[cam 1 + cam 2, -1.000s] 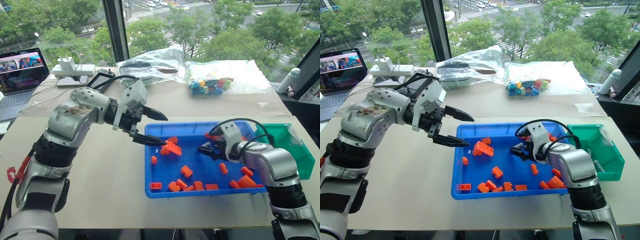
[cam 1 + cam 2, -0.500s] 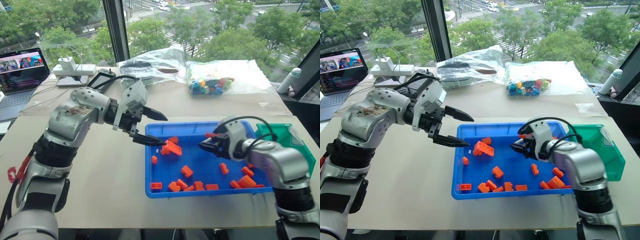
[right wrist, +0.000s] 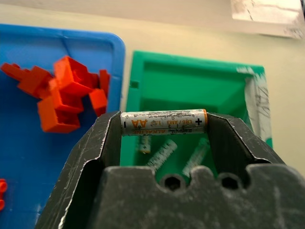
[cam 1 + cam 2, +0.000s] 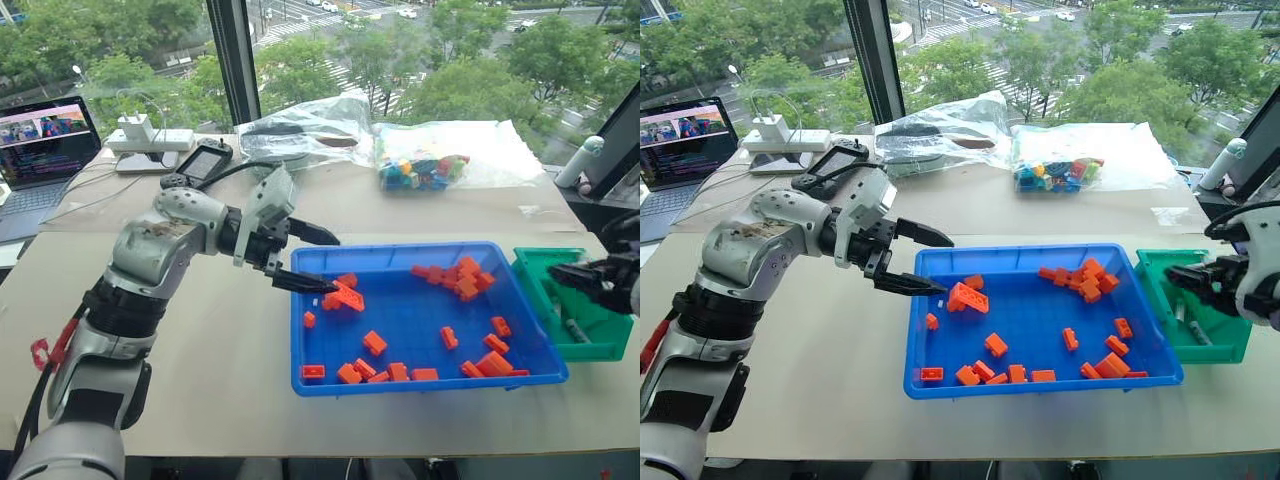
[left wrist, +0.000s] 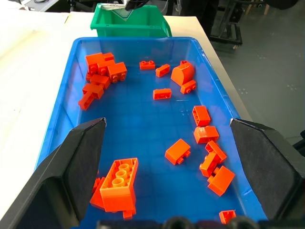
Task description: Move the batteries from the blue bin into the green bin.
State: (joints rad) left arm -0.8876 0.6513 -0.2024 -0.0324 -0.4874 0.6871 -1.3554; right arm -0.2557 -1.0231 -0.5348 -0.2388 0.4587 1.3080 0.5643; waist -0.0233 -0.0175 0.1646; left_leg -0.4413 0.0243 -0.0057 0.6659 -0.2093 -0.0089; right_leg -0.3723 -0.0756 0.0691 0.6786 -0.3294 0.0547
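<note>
My right gripper hovers over the green bin, shut on a grey AA battery held end to end between its fingers. A few more batteries lie on the floor of the green bin. The blue bin holds several scattered orange bricks; I see no battery in it. My left gripper stands open and empty over the blue bin's left end, just above a large orange brick.
Behind the bins lie clear plastic bags, one with coloured bricks. A laptop, a power strip and a handheld device sit at the far left. A white bottle stands at the far right.
My right gripper swung from the middle of the blue bin to the right and up, and is now over the green bin. The left gripper has stayed put.
</note>
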